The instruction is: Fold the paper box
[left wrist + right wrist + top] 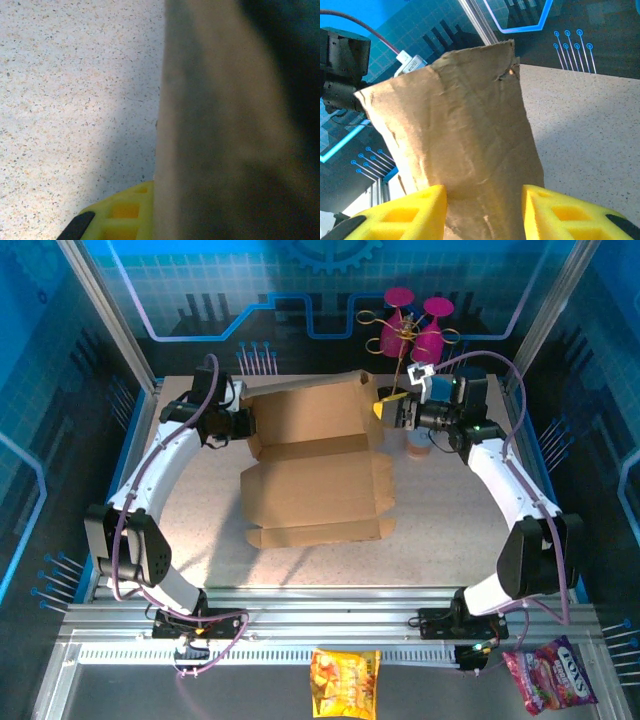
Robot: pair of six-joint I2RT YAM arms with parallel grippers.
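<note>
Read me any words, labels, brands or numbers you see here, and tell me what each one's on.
Nothing reads clearly.
Pink snack packet: white lettering, too blurred to read.
Yellow snack packet: print too small to read.
Paper box: plain, no print visible.

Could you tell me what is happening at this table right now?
Two robot arms are folding the paper box. Its front panels lie flat on the table, while the rear flap is raised. The right hand is just outside that flap's right edge, its fingers spread; the left hand is at the flap's left edge, grip unclear.
</note>
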